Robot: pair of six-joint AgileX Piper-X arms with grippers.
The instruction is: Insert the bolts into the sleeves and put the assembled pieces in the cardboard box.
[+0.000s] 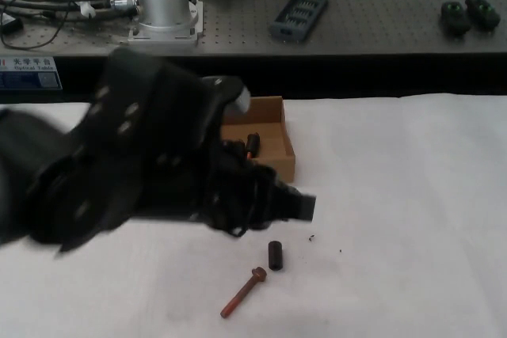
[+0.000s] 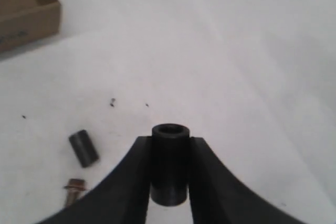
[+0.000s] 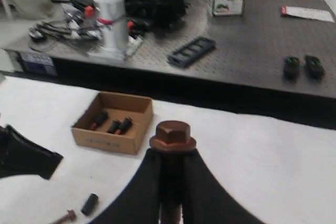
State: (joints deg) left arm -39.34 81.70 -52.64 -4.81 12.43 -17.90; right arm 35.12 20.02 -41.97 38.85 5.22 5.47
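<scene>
Left gripper (image 2: 169,148) is clamped snug on a sleeve (image 2: 169,177): a smooth, black, short tube, its hollow end showing. Right gripper (image 3: 171,158) pinches a coppery bolt (image 3: 172,136) just below its hex head. A second sleeve (image 2: 84,148) and another bolt (image 1: 242,292) lie close together on the white cloth (image 2: 236,77). Beyond them, the cardboard box (image 3: 105,140) holds three assembled pieces (image 3: 113,126).

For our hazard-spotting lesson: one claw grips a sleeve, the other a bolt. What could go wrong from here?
The left claw grips the sleeve by its round side; pushing the bolt in might twist it.
The right claw holds the bolt just under its head; a tilted bolt could jam.
The loose sleeve and loose bolt lie near the left claw and might get knocked.
</scene>
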